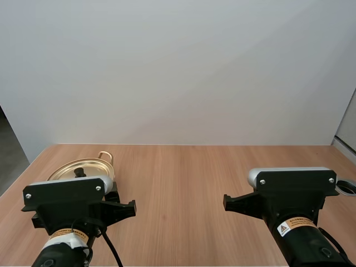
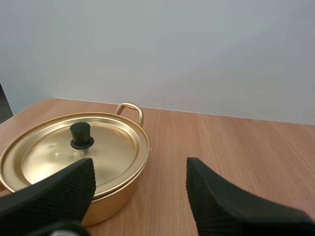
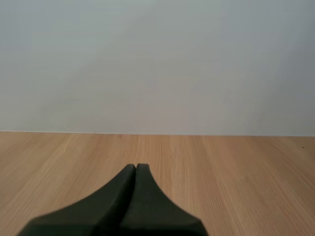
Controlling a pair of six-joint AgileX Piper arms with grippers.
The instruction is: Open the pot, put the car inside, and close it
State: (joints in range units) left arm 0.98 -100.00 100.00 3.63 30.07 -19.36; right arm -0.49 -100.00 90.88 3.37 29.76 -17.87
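Lidded golden pot [image 2: 74, 162] at ten o'clock on the tabletop [image 1: 189, 183]; left pincer [image 2: 140, 194] spread, right pincer [image 3: 135, 196] pressed together; contents hidden.

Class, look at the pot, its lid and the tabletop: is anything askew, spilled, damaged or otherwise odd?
Nothing stands out. The lid sits level and centred on the gold pot, its black knob upright. The table shows no spill or damage. The left end effector is open beside the pot.
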